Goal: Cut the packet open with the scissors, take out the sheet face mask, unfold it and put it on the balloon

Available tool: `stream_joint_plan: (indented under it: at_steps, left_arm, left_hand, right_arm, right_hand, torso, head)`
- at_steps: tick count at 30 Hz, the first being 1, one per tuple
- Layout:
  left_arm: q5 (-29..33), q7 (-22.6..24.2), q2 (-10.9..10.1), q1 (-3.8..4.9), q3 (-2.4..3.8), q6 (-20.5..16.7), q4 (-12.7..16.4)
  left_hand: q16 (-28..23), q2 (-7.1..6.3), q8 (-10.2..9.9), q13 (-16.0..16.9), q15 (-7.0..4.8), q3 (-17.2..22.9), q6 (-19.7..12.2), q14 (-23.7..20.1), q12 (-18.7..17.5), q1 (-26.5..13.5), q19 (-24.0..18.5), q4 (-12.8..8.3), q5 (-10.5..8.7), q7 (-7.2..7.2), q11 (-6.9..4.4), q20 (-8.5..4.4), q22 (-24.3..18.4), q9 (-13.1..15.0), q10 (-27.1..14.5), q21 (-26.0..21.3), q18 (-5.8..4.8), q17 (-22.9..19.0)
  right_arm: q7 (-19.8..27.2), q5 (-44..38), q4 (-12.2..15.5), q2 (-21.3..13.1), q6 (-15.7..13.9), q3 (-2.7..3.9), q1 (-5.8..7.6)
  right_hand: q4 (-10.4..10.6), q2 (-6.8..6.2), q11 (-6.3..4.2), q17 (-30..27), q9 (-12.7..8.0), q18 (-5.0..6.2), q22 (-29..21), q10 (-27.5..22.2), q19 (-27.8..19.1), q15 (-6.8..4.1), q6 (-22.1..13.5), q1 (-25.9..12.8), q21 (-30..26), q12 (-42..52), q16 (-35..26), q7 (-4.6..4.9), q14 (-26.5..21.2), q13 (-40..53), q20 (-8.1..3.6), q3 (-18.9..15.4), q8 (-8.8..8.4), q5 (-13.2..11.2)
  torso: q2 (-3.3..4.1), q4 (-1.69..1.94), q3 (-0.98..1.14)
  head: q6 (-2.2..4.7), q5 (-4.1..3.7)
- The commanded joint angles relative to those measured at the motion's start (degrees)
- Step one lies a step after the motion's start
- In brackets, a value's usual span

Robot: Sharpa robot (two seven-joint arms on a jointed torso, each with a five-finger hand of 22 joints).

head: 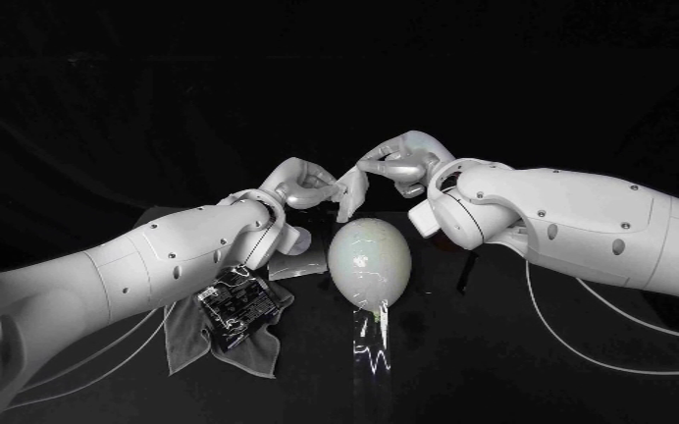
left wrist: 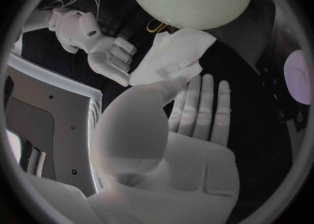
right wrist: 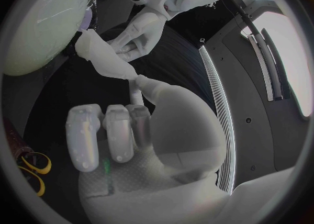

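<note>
Logging left hand [head: 301, 188]: raised over the black table [head: 481, 385], fingers stretched long, thumb gripping one side of the folded white sheet face mask [left wrist: 173, 59]. Right hand [head: 396, 161]: wrist bent down, most fingers curled in, thumb and a finger pinching the mask's other side. I see the mask hanging in the air between both hands, near the top of the pale egg-shaped balloon [head: 369, 260], which stands upright on a clear stand [head: 371, 341]. Dark packet [head: 236, 303]: on a grey cloth [head: 212, 345], under my left forearm. Yellow-handled scissors [right wrist: 29, 167]: on the table.
</note>
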Motion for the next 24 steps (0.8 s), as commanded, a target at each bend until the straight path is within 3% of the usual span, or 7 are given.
stream_joint_plan:
  at_steps: [1, 12, 24]
  left_arm:
    - [3.0, 2.7, -0.4, 0.05, 0.17, -0.8, 0.4]
    - [4.0, 5.9, -2.8, 0.44, 1.03, 2.2, 2.9]
    - [2.9, 4.6, -4.1, 1.49, 1.23, 6.1, 3.9]
  left_hand:
    - [0.2, 0.77, 0.4, 0.0, -0.05, 0.7, 0.5, 0.4, 0.2, -0.3, 0.3, 0.1, 0.11, -0.10, -0.07, 0.10, 0.1, 0.5, 0.4, 0.2, 0.42, 0.0]
    - [-0.5, 0.67, 0.8, -0.1, 0.23, 2.3, 0.4, -0.4, 0.0, -1.5, -0.7, -0.1, 0.11, -0.13, 0.01, 0.23, -0.1, 1.2, 0.3, -0.1, -0.02, -0.4]
    - [-0.2, -0.06, 1.9, 0.0, 0.71, 5.9, -0.7, -1.7, 0.2, -3.9, -1.5, -0.8, 0.13, 0.23, 0.42, 0.26, -0.1, 3.1, -0.6, -0.3, -0.51, -0.4]
  right_arm:
    - [0.2, -0.1, -0.2, -0.1, 0.5, 0.06, 0.06]
    - [-0.5, -0.5, -2.7, 0.7, 0.9, -0.03, -0.09]
    - [-0.3, -3.4, -5.4, 1.7, 0.1, -0.17, -0.34]
  right_hand:
    - [-0.9, 0.41, -0.48, 15.1, 6.4, -0.79, 15.1, 6.0, 6.0, -0.43, 0.2, 0.0, 0.2, 0.3, 0.2, -0.06, 6.0, 15.1, -0.23, 1.3, 0.51, 0.4]
    - [-1.0, 0.39, -0.48, 15.1, 6.5, -0.78, 15.1, 6.0, 6.0, -0.44, 0.2, -0.1, 0.2, 0.3, 0.2, -0.06, 6.0, 15.1, -0.24, 1.3, 0.57, 0.4]
    - [-1.0, 0.38, -0.48, 15.1, 6.5, -0.79, 15.1, 6.0, 6.0, -0.44, 0.2, -0.1, 0.2, 0.3, 0.2, -0.06, 6.0, 15.1, -0.24, 1.3, 0.59, 0.4]
  torso:
    - [0.01, -0.01, 0.02]
    - [-0.01, 0.09, 0.02]
    - [-0.01, 0.05, 0.02]
  head:
    - [-0.08, -0.02]
    - [-0.20, -0.11]
    - [-0.11, -0.07]
